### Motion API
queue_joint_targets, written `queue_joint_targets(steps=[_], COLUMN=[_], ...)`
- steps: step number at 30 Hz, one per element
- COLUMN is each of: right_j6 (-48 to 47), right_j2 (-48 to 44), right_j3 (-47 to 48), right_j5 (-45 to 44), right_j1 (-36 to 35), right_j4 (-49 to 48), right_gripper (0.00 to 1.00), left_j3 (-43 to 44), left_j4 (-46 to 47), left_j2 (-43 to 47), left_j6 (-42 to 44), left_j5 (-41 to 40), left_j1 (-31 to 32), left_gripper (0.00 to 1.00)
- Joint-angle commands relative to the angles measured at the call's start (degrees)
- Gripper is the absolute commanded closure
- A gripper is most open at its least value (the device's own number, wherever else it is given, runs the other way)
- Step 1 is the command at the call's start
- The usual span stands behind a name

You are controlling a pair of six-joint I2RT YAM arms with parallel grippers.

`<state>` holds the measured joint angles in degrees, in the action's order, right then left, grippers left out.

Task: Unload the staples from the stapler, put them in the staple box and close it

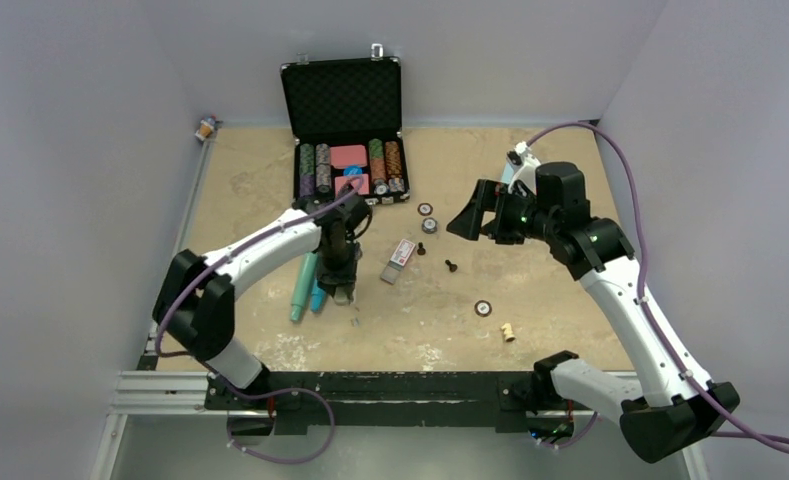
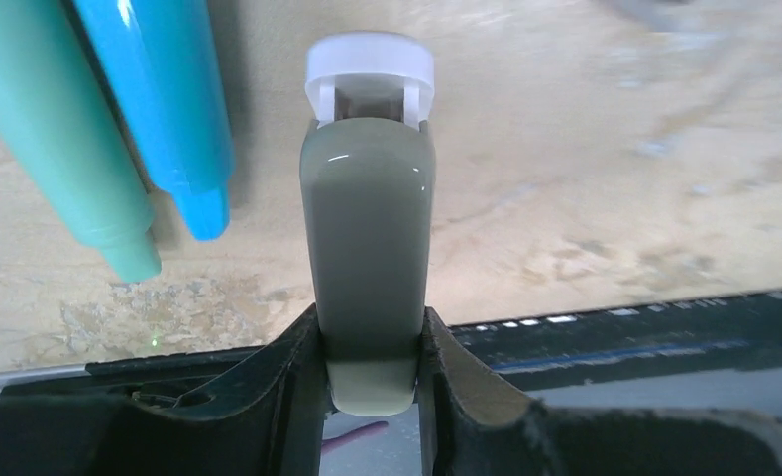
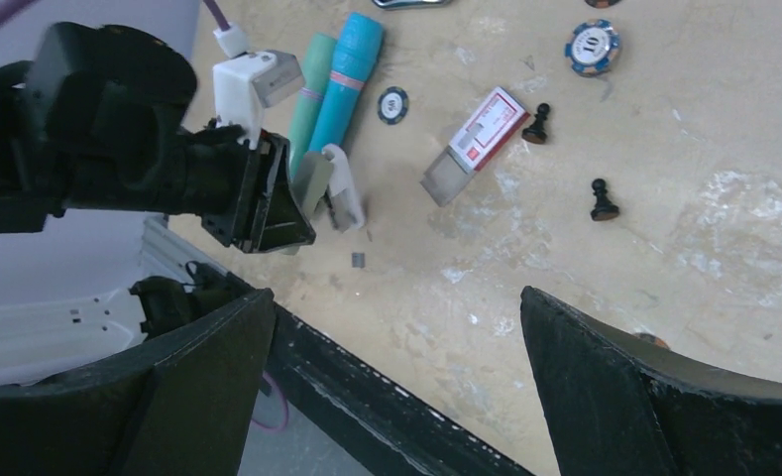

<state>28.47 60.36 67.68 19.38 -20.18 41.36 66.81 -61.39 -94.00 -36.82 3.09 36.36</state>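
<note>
**Left fingers hold the stapler**

At the left of the worktop [image 1: 260, 190] lie a green pen [image 1: 303, 285] and a blue pen [image 1: 320, 296], side by side. Just beside them, at their 3 o'clock, is the stapler [image 2: 367, 238]. The left fingers [image 2: 287, 382] are closed on it, one pressing on each side of its grey-green body. Its white end [image 2: 370, 61] points away from the fingers. I cannot tell if the stapler rests on the worktop or is lifted a little. A tiny grey bit [image 3: 358, 260] lies near the stapler at about 5 o'clock, too small to tell what it is.

At the stapler's 12 o'clock, by the far wall, stands an open black case [image 1: 342, 95] with stacks of chips in it. At the stapler's 2 o'clock lies a small red and white box [image 1: 400, 260]. Just past the box lie two black pawns [image 1: 421, 249] [image 1: 450, 266]. A few loose chips [image 1: 429, 225] lie near them.

At the box's 2 o'clock, the right fingers [image 3: 614, 397] hang above the worktop. They are spread wide and hold nothing.
</note>
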Motion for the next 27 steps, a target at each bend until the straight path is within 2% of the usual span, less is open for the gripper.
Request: queue_joint_targets(steps=[1, 7, 12, 16, 19, 22, 27], right_j6=[4.7, 13.4, 13.0, 15.8, 14.9, 13.7, 15.9], right_j2=[-1.3, -2.9, -1.4, -0.9, 0.8, 2.7, 6.2], right_j3=[0.0, -3.9, -3.8, -6.2, -5.5, -5.0, -7.8], right_j5=[8.5, 20.5, 30.2, 37.3, 39.1, 39.8, 45.4], right_j1=[0.1, 0.1, 0.1, 0.2, 1.0, 1.8, 1.7], right_j4=[-7.7, -23.6, -32.5, -44.0, -46.3, -47.4, -56.5], right_gripper=[0.01, 0.01, 0.01, 0.01, 0.01, 0.01, 0.01], left_j3=[8.9, 17.6, 24.8, 29.7, 33.2, 34.6, 33.3], left_j4=[-3.1, -2.2, -1.1, -1.4, -2.4, -2.5, 0.5], left_j2=[9.2, 15.4, 17.5, 17.0, 16.6, 17.2, 18.7], left_j6=[2.4, 3.7, 5.7, 5.3, 6.8, 8.5, 8.2], left_j5=[1.9, 9.7, 18.6, 25.0, 29.4, 32.8, 37.8], left_j1=[-1.3, -2.8, -3.8, -4.4, -4.5, -4.5, -4.5], left_gripper=[1.00, 1.00, 1.00, 1.00, 1.00, 1.00, 1.00])
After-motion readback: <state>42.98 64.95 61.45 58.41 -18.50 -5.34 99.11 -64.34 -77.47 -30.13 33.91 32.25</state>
